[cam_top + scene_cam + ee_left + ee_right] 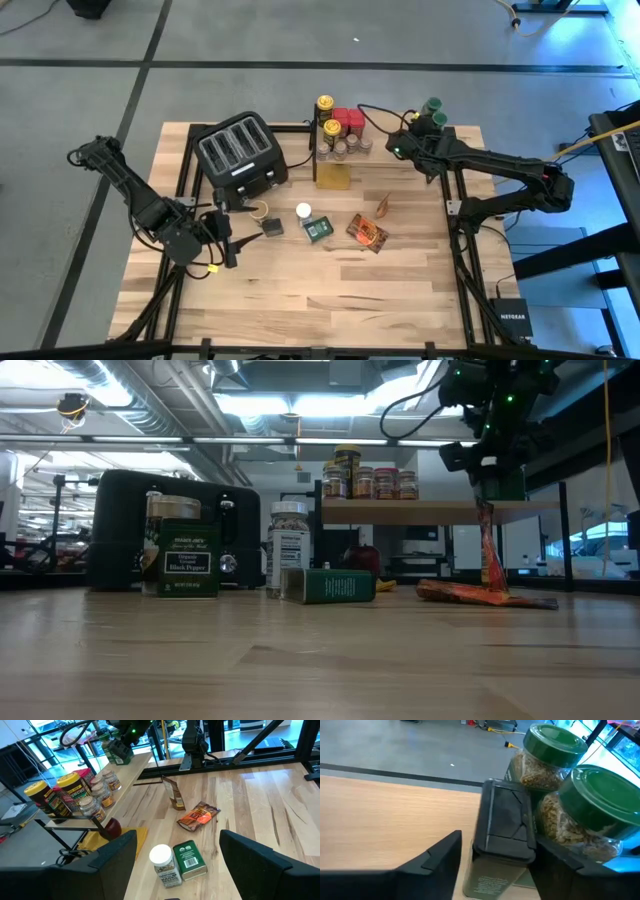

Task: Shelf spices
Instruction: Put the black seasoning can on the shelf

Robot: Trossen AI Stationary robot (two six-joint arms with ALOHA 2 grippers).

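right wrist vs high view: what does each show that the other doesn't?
Only the right wrist view: the right tool half open around a dark-lidded tin, hard against two green-lidded jars.

Only the high view: the toaster, the white-lidded jar, the green tin lying flat, the foil packet, and the left tool waiting near the table's left edge.

Both: the green-lidded jars on the shelf.

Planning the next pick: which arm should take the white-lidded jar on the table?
Left. Its open gripper hovers near the white-lidded jar; the right gripper is at the shelf, around a tin.
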